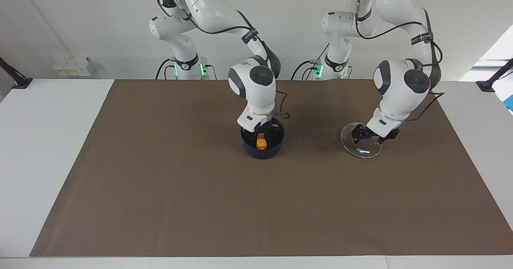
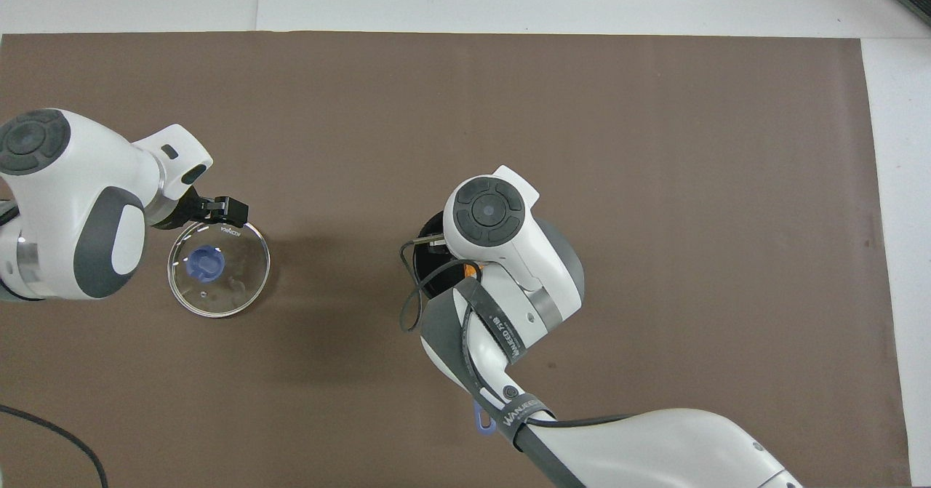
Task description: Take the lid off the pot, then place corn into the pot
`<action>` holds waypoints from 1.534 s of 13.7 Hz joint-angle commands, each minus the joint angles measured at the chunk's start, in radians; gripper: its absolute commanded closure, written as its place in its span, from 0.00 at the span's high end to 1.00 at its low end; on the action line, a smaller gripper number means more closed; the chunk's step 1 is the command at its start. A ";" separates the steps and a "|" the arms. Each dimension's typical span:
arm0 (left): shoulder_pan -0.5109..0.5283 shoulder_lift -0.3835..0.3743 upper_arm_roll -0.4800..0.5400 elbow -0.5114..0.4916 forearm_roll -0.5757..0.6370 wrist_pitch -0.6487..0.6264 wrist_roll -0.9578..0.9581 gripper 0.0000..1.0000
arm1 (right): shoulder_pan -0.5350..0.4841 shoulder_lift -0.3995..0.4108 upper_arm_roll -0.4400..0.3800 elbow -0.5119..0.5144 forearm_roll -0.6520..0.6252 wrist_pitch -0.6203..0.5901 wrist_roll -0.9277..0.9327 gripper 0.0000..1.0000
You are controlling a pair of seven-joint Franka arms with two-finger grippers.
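Pot sits mid-mat on the surface, most of it hidden in the overhead view by the right arm. The right end effector reaches down into it, directly above the corn, which lies inside the pot; whether its fingers grip the cob or have let go cannot be told. Lid lies flat on the mat toward the left arm's end, blue knob up. The left end effector hovers over the lid, fingers apart, holding nothing.
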 commanded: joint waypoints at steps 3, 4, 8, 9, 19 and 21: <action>-0.008 0.002 0.007 0.060 -0.011 -0.041 -0.003 1.00 | 0.001 -0.008 0.007 0.003 0.000 0.015 -0.014 1.00; -0.008 0.005 0.007 0.081 -0.011 -0.064 -0.003 1.00 | 0.001 -0.012 0.004 0.008 0.000 0.006 -0.011 1.00; -0.003 0.069 0.008 0.288 0.000 -0.285 -0.001 1.00 | -0.068 -0.136 -0.022 0.008 -0.021 -0.072 -0.022 1.00; -0.002 0.077 0.008 0.317 -0.006 -0.299 0.000 1.00 | -0.111 -0.177 -0.021 0.008 -0.037 -0.100 -0.029 1.00; 0.006 -0.079 0.017 0.383 -0.028 -0.469 0.014 1.00 | -0.393 -0.452 -0.022 0.023 -0.041 -0.338 -0.250 1.00; 0.033 -0.107 0.022 0.382 -0.030 -0.503 0.015 1.00 | -0.435 -0.462 -0.024 0.078 -0.035 -0.434 -0.342 1.00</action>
